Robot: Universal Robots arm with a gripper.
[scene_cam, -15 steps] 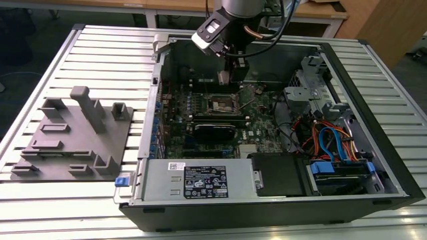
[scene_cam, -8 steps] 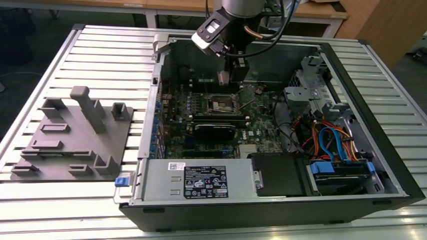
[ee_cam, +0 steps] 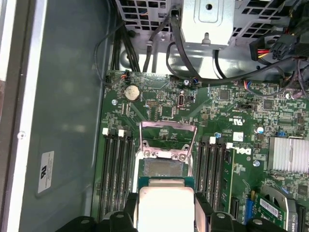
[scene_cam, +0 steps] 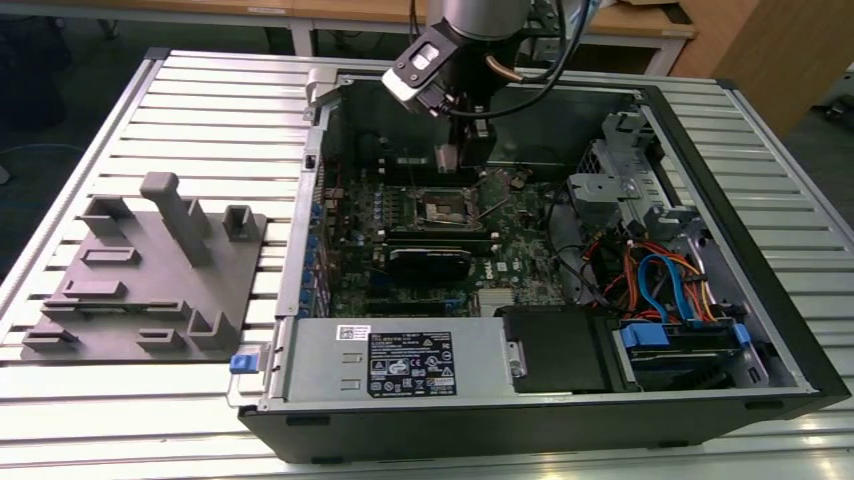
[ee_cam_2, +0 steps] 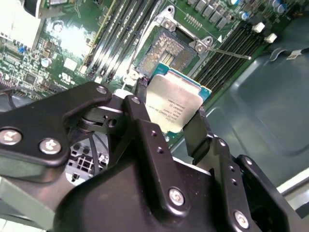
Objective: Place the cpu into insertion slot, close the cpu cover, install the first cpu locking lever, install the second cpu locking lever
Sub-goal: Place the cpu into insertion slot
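**Black tool fingers clamp cpu over open socket**

Black metal tool (ee_cam_2: pixel 166 112) pinches the small flat square cpu with dull silver-grey top (ee_cam_2: pixel 177 96) by two opposite edges, jaws narrow around it. Chip hangs just above the square dark insertion slot with silver rim (ee_cam_2: pixel 169 50) on the green circuit board (ee_cam: pixel 217 106), apart from it, not seated yet. Thin silver cpu cover frame (ee_cam: pixel 167 126) stands flipped open beside the slot. Thin wire locking lever (ee_cam_2: pixel 229 53) sticks out to one side.

Likely risks:
- Chip comes down skewed or off-centre, so a corner rides the rim and bends contact pins.
- Wrong orientation jams it.
- Edge grip drags the chip on release.
- Fingers clip the raised cover or the neighbouring long black memory slots (ee_cam: pixel 116 174).
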